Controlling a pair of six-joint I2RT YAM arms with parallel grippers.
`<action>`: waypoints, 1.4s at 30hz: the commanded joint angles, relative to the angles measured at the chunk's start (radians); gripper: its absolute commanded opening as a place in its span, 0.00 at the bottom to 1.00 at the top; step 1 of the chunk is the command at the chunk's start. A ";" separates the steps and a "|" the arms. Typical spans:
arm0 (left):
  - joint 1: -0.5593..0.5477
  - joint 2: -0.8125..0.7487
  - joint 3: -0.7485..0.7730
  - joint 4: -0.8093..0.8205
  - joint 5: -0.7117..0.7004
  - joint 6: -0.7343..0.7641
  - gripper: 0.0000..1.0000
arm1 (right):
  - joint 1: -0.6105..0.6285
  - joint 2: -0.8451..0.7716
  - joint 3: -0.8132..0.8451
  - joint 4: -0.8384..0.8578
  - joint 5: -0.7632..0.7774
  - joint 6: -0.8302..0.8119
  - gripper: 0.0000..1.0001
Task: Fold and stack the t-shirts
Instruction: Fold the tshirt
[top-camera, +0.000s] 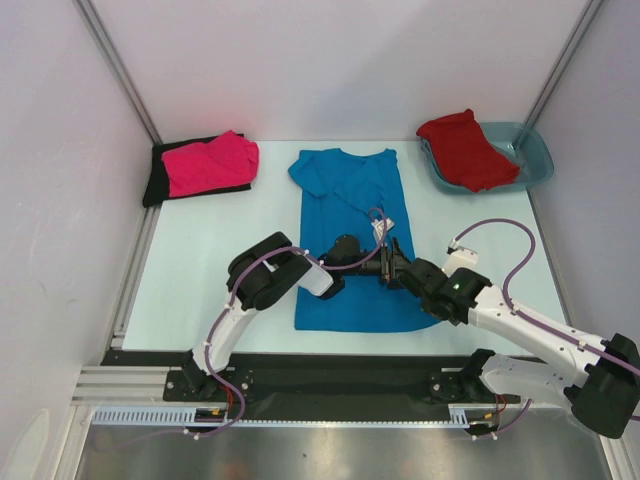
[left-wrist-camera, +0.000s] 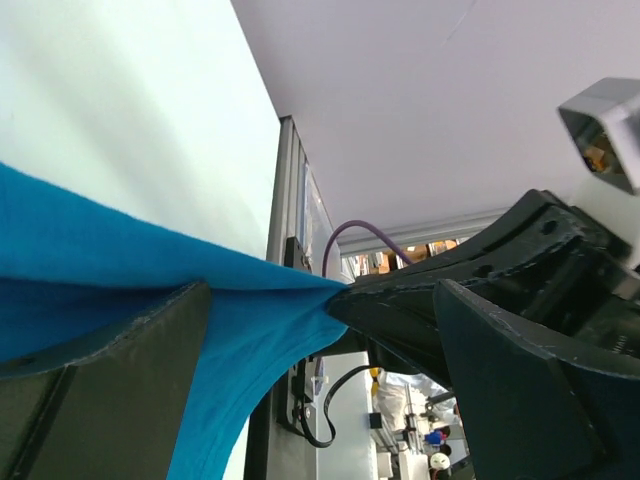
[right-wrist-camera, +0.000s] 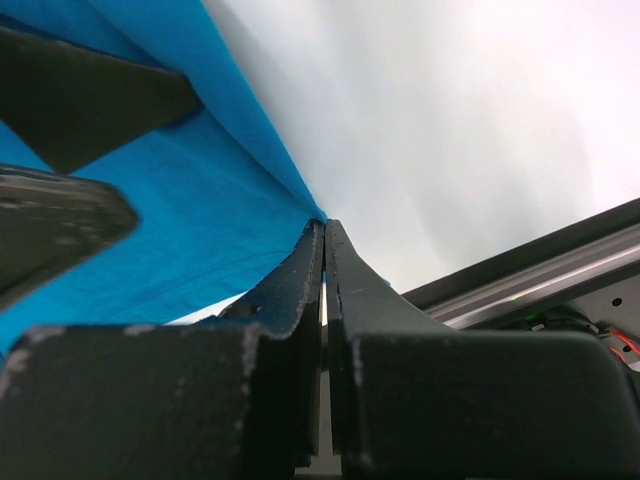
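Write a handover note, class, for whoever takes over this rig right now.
Left tool: open, at the raised edge of the blue shirt.
Right tool: shut on that edge.
Blue shirt lies mid-table; pink shirt sits on black shirt, far left; red shirt is in the tub, far right.
Done: pink and black look folded and stacked.
Left: finish folding blue, fold red, stack both.
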 joint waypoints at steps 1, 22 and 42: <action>-0.021 -0.004 0.010 -0.004 -0.014 0.052 1.00 | 0.008 -0.011 0.011 0.000 0.038 0.014 0.00; -0.011 -0.184 -0.013 -0.383 -0.048 0.299 1.00 | 0.021 -0.002 0.028 0.003 0.039 0.011 0.00; -0.027 -0.043 0.152 -0.563 -0.039 0.306 1.00 | 0.097 0.046 0.039 0.078 0.010 0.008 0.00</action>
